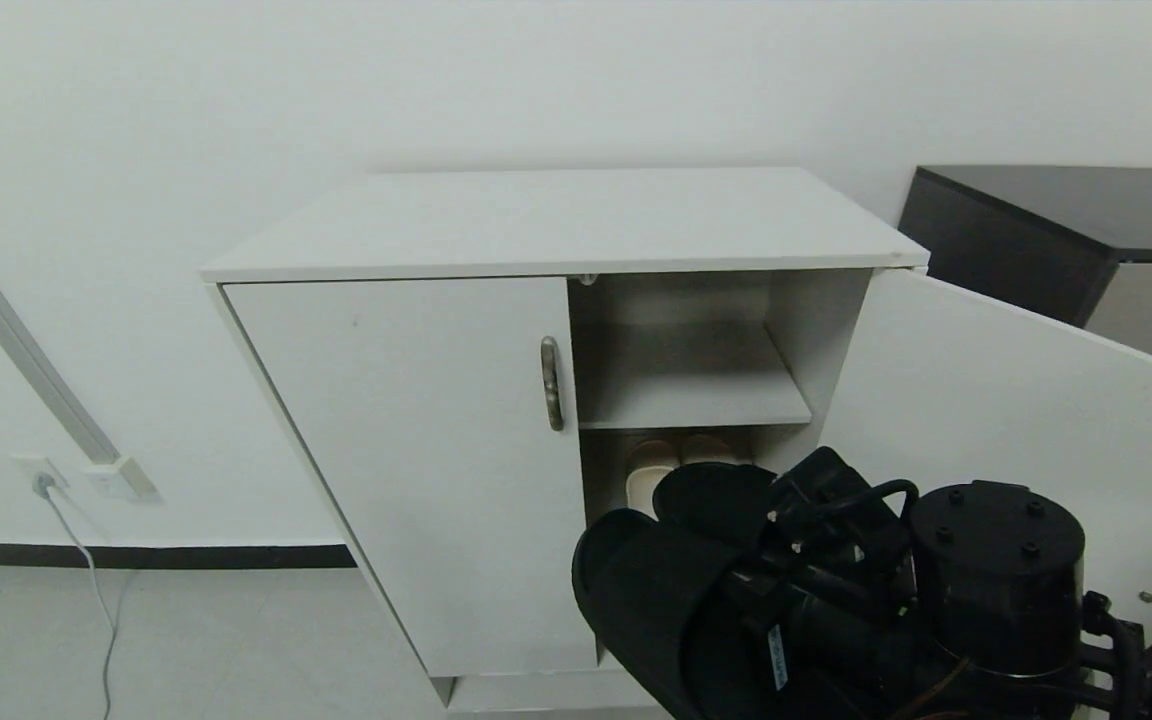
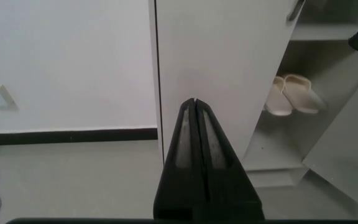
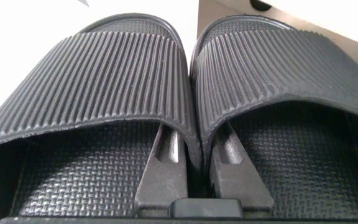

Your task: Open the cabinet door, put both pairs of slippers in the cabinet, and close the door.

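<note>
Left gripper [image 2: 194,134]: fingers pressed together, empty.
Cream slippers [image 1: 674,462]: on the lower shelf of the cabinet [image 1: 556,220].
Black slippers [image 1: 656,570]: just before the opening; likely light, flexible, ribbed rubber.
Right gripper [image 3: 197,171]: clamps their adjoining strap walls together.

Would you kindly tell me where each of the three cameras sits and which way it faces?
Head view: on the robot's head, facing forward and down at the cabinet with its right door open; the right arm holds the black slippers.
Left wrist view: on the left wrist, looking along the shut left pincer towards beige slippers in the cabinet's bottom.
Right wrist view: on the right wrist, looking along the right pincer clamping the black slippers.
Shared: head and left wrist views both show the beige slippers.
</note>
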Controlling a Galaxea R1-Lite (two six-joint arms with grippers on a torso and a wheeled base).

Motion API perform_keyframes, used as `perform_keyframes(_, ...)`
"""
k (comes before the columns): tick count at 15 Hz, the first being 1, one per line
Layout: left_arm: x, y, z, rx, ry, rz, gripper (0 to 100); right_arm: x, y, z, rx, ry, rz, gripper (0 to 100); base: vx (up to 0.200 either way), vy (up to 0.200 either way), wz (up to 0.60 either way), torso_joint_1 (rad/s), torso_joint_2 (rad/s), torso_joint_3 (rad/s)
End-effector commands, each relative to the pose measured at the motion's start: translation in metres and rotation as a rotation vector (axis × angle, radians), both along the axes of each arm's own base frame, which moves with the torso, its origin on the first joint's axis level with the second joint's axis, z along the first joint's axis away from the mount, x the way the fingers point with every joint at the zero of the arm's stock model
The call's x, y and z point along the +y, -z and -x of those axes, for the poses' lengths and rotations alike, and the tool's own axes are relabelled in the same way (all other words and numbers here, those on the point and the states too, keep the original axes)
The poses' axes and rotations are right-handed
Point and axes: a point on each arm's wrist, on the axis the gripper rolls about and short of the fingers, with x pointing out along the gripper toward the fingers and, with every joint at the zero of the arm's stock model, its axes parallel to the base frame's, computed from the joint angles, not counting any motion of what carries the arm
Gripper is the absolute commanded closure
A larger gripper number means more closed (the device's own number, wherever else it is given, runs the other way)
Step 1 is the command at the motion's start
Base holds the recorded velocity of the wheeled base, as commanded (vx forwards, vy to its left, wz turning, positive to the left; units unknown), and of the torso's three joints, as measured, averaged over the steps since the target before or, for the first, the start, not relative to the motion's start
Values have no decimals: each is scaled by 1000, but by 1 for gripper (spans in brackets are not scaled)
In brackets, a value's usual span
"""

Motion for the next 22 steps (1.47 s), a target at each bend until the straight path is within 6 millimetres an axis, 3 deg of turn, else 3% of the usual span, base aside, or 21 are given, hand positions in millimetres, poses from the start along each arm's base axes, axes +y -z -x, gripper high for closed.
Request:
perform_keyframes(1,0,0,0,1,0,0,100,0,0,0,1,-1,1,100,0,0,0,-124,461,339)
perform_keyframes(10,0,0,0,1,0,0,100,0,2,0,5,-3,5,100,0,0,0,-53,426,370)
perform_keyframes(22,0,0,0,1,0,-2,100,7,16,-6,-21,-1,-2,100,0,0,-50,1,25,23)
